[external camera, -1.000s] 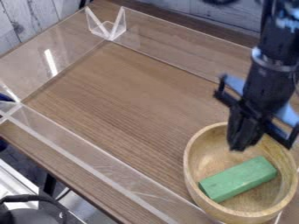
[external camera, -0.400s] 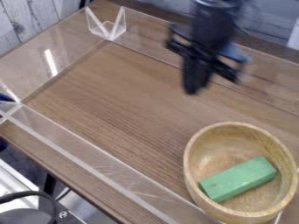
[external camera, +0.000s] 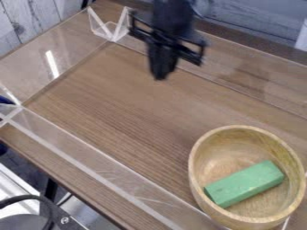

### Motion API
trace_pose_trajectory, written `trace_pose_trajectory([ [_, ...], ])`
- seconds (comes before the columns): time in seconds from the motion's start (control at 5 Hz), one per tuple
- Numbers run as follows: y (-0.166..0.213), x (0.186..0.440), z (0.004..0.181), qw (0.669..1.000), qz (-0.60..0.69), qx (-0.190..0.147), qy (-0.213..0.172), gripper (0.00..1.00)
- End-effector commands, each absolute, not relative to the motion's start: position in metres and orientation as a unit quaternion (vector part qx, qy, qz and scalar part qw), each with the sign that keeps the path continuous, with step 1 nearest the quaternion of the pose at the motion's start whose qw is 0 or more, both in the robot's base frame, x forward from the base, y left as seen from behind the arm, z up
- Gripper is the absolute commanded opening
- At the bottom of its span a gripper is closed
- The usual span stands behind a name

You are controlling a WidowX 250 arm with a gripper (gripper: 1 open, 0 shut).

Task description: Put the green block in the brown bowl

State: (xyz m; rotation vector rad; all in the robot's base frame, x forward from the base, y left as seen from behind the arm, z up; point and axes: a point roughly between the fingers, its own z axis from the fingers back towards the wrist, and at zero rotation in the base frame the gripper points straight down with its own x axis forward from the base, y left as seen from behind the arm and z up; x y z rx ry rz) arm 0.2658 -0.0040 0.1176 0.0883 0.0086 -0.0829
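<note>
The green block (external camera: 243, 184) lies flat inside the brown bowl (external camera: 206, 149), which stands at the table's near right corner. My gripper (external camera: 159, 72) hangs over the wooden tabletop toward the back, well to the upper left of the bowl. It points down with its dark fingers pressed together and nothing between them. Nothing touches the block or the bowl.
A low clear acrylic wall (external camera: 72, 144) fences the wooden tabletop (external camera: 120, 108). A small clear bracket (external camera: 108, 24) stands at the back left corner. A dark cable (external camera: 30, 212) shows below the table's front edge.
The gripper has lifted away from the bowl and travelled up and to the left across the table, staying shut. The green block rests in the bowl as before.
</note>
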Motion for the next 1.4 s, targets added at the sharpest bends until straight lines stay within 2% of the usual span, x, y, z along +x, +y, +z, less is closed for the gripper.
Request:
trace_pose_trajectory([
  [0.0, -0.047, 0.27, 0.127, 0.997, -0.057, 0.043, -0.013, 0.0],
  [0.4, 0.031, 0.267, 0.135, 0.998, -0.017, 0.062, -0.02, 0.0],
  [0.6, -0.015, 0.268, 0.139, 0.995, -0.062, 0.066, -0.032, 0.0],
  [0.8, -0.055, 0.272, 0.134, 0.995, -0.071, 0.061, -0.019, 0.0],
  [1.2, 0.04, 0.252, 0.119, 0.997, 0.043, 0.061, 0.022, 0.0],
])
